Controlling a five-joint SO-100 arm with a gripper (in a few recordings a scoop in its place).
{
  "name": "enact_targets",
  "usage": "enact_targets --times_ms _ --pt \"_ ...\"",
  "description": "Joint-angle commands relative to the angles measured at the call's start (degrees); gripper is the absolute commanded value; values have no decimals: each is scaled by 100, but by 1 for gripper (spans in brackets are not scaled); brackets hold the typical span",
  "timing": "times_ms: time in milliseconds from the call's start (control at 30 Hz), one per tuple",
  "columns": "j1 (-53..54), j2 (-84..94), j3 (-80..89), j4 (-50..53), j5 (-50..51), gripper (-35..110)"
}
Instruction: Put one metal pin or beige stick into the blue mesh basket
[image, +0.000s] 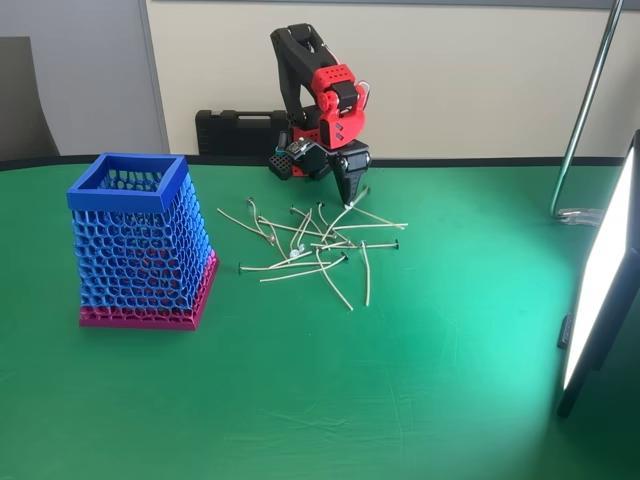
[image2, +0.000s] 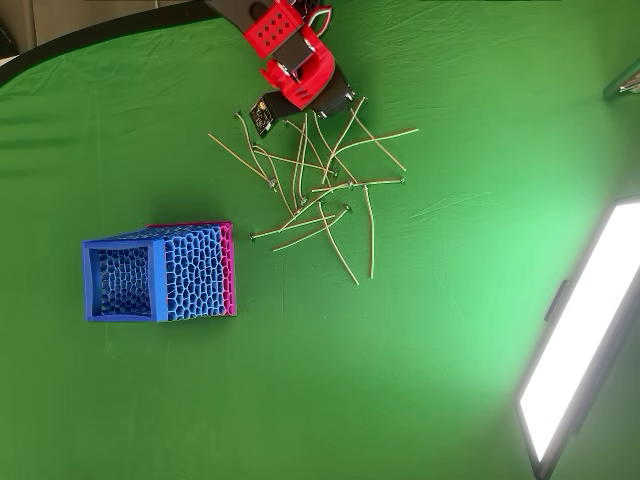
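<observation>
Green table (image: 420, 400), upright blue mesh basket (image: 140, 250)

Red and black arm (image: 322, 95), perforated red plates, black end effector (image: 352, 192)

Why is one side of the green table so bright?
In the fixed view a glowing light panel at the right edge washes the green table paler beside it; in the overhead view the same panel glares white, while the blue mesh basket sits in darker green.
</observation>
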Motion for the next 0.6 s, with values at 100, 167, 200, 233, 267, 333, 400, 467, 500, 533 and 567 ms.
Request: enact_targets --times_ms 100,167,200,233,267,333,400,467,500,533,567 --pt "0 26 -132 0 -26 1" --pt "0 44 -308 149 -53 1" --pt "9 62 -404 237 -70 1" --pt "26 97 -501 308 -88 1" --pt "53 141 -580 360 -105 1" --pt "97 229 -738 439 -149 1" --pt "167 281 -958 598 -185 1" --pt "255 325 -1230 765 -246 1" --pt "316 360 -1362 835 -264 1" --pt "378 396 -1512 932 -290 1" --pt "439 448 -1652 1011 -316 1"
